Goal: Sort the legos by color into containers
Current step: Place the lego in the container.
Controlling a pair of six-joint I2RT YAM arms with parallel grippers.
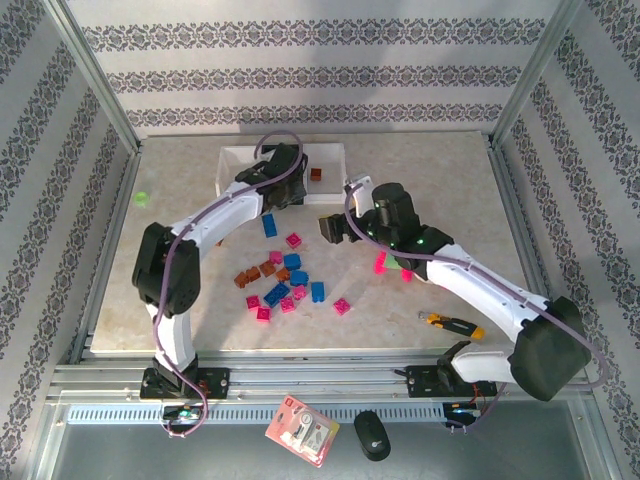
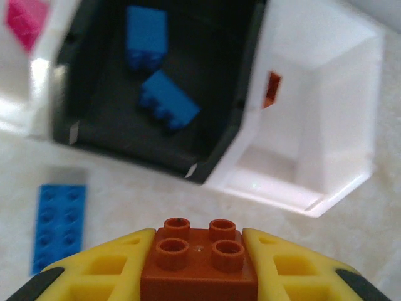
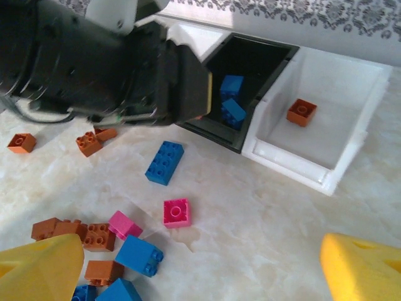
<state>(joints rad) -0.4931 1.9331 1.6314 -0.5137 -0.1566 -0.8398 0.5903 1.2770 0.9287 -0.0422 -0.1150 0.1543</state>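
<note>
**Orange-brown brick held just short of the bins: the risk is the wrong bin**

The left tool (image 2: 198, 243) is closed narrowly on an orange-brown brick (image 2: 199, 269), studs up, clamped between its yellow fingers (image 2: 119, 266). The brick has not reached a bin. Bare table (image 2: 376, 251) lies between the tool and the row.

Directly ahead and slightly left of this tool is the black bin (image 2: 94, 128), which holds two blue bricks (image 2: 168, 100). Ahead and to the right is the right white bin (image 2: 338, 125), where another orange-brown brick (image 2: 272, 89) lies. Far ahead-left, the left white bin (image 2: 15, 94) holds a pink brick (image 2: 25, 22).

What could go wrong:
- The tool looks aimed nearer the black bin. Going straight ahead and letting go would mix orange with blue.
- Letting go early would drop the brick on the table short of the rim.
- Coming in low could knock the near wall and shove the joined row.
- A long blue brick (image 2: 59, 226) lies on the table ahead-left and could be nudged.

The right tool (image 3: 200, 273) stands wide and holds nothing. Loose bricks (image 3: 135, 251) lie just ahead of it, and the left arm (image 3: 94, 69) crosses ahead of it. If both move at once, they could bump.
</note>
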